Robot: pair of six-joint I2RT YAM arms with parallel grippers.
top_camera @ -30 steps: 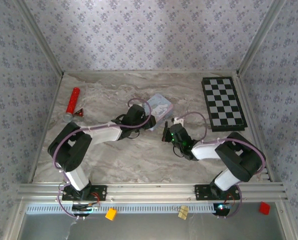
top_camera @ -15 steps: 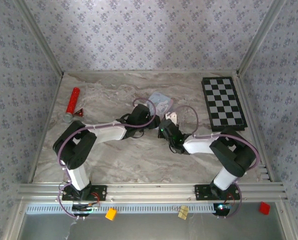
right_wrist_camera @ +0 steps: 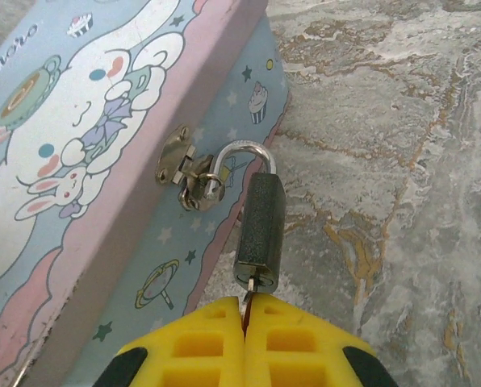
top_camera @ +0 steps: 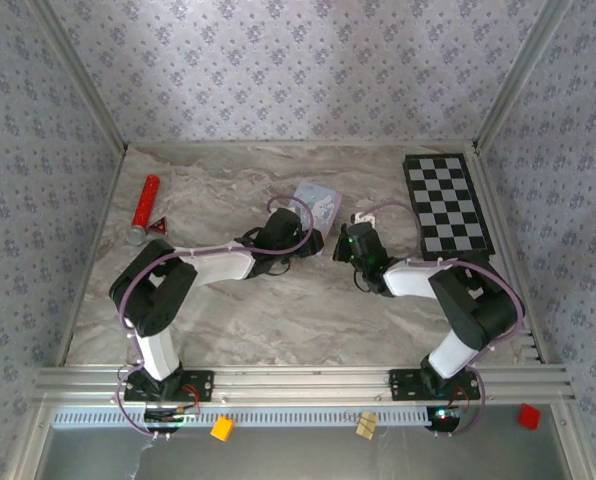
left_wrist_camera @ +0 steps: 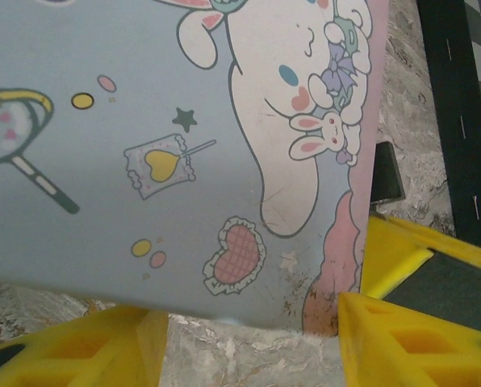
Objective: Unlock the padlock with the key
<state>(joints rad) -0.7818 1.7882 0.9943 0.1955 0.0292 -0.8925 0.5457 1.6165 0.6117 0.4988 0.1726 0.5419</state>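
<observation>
The right gripper (right_wrist_camera: 244, 310) has its 2 yellow fingers pinched together on the tiny thin dark-grey metal key (right_wrist_camera: 247, 285), whose tip sits in the underside of the small blackish metal padlock (right_wrist_camera: 259, 226). The padlock hangs by its silvery shackle from the silvery hasp (right_wrist_camera: 180, 159) on the pale blue and pink cartoon-printed tin (right_wrist_camera: 79, 145), on the marble table (right_wrist_camera: 386, 161). The left gripper (left_wrist_camera: 253, 316) has its jaws spread apart at the tin's other edge, holding nothing

Am working inside staged robot test cell: floral wallpaper panels (top_camera: 278, 70) boxing in marble-look bench (top_camera: 308, 310), aluminium corner posts (top_camera: 78, 75) framing it, my arms (top_camera: 198, 265) sitting bolted on front rail (top_camera: 298, 380).
</observation>
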